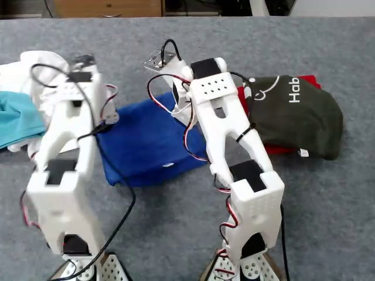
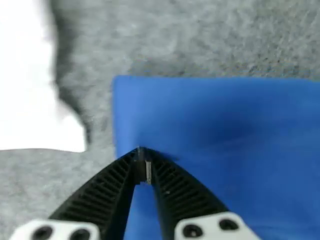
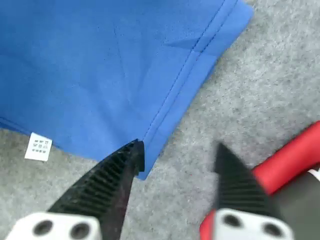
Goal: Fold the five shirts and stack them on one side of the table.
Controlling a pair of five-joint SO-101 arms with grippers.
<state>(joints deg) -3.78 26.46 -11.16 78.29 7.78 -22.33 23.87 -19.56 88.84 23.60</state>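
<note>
1. The grey table [image 1: 328,222] carries five shirts.
2. The folded blue shirt [image 1: 146,140] lies flat at the middle of the table. Its long axis runs from 8 to 2 o'clock in the high view.
3. The olive shirt [image 1: 299,117] lies at 3 o'clock from the blue one, close beside it. It is folded into a rounded bundle, its long axis running from 10 to 4 o'clock.
4. The red shirt [image 1: 306,79] lies under the olive one, showing at that shirt's 12, 6 and 9 o'clock edges.
5. The white shirt [image 1: 35,64] sits crumpled at the table's 10 o'clock.
6. The teal shirt [image 1: 17,117] lies bunched on the white one, at the table's 9 o'clock edge.
7. The right gripper [image 3: 177,155] is spread wide over the blue shirt's hemmed corner, the one nearest the red shirt. One fingertip [image 3: 134,150] is at the hem; the other is above bare table.
8. The left gripper [image 2: 141,156] is clenched, its tips meeting at the blue shirt's 9 o'clock edge. Whether cloth is pinched between them cannot be told.
9. A small white tag [image 3: 38,146] sticks out from the blue shirt's 6 o'clock edge.
</note>
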